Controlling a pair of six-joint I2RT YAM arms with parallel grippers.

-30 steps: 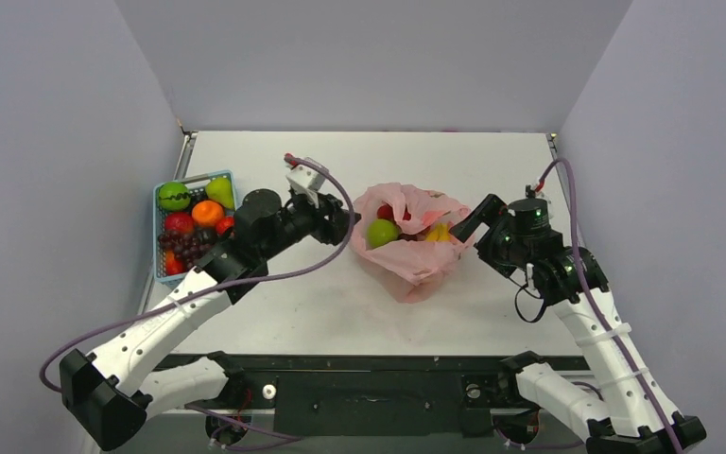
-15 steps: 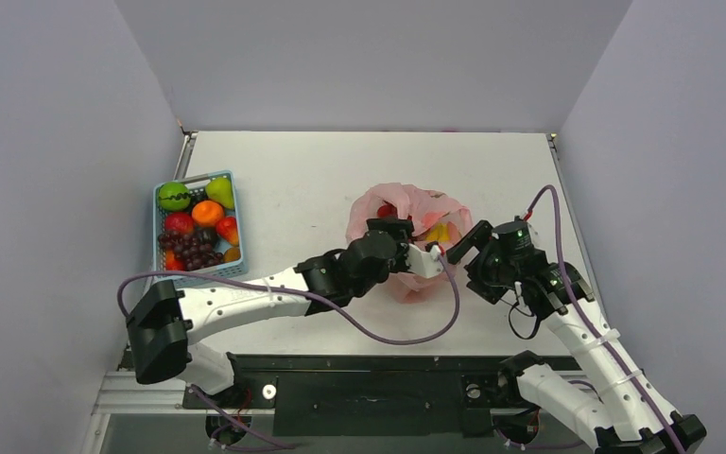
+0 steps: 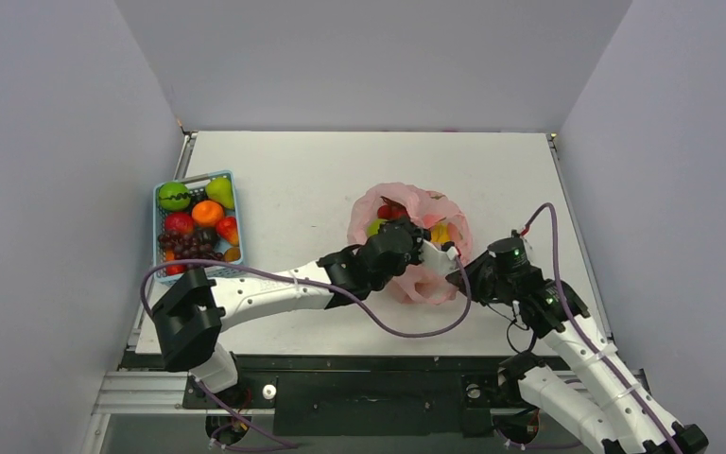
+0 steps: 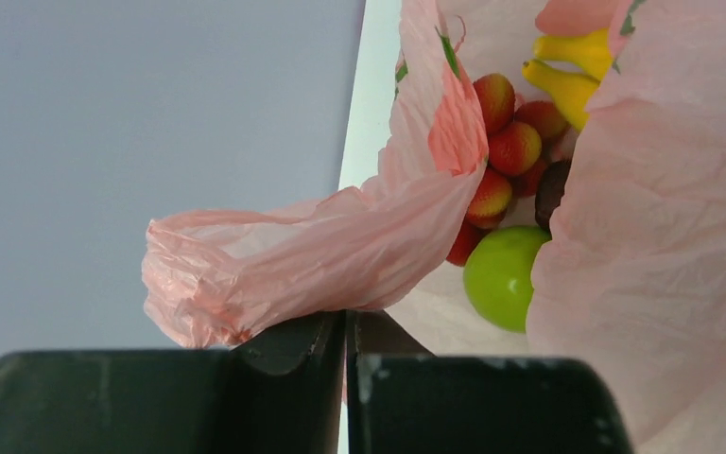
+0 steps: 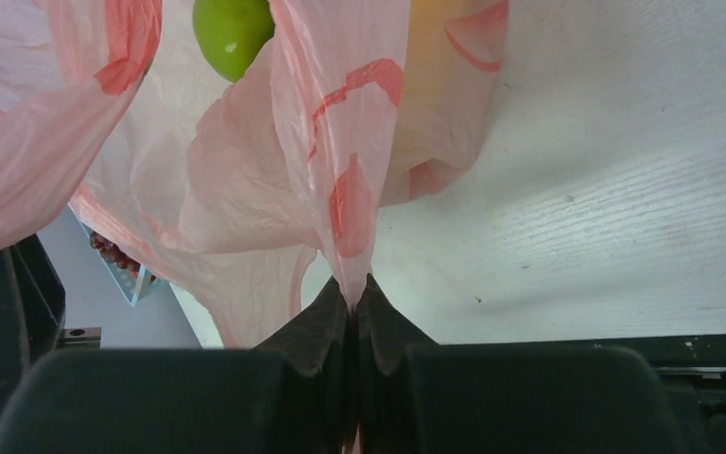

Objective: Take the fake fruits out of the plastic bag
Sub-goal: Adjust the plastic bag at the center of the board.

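The pink plastic bag (image 3: 432, 285) lies at mid-table with its mouth gaping. Inside it are fake fruits: a green apple (image 4: 499, 275), a red-yellow cluster (image 4: 508, 149) and yellow bananas (image 4: 567, 74). From above, the red cluster (image 3: 392, 210) and the bananas (image 3: 440, 232) show through the opening. My left gripper (image 4: 350, 326) is shut on a fold of the bag (image 4: 340, 251) at its far rim. My right gripper (image 5: 353, 295) is shut on a pleat of the bag (image 5: 340, 132) at its near-right side, with the apple (image 5: 232, 33) beyond it.
A light-blue basket (image 3: 194, 178) with several other fruits stands by the left wall. Grey walls close in the table on three sides. The two wrists sit close together at the bag's near edge, with a purple cable looping beneath them.
The left arm swung from beside the basket round to the bag's near side. The right arm drew in toward the near edge. Both grippers closed on bag film.
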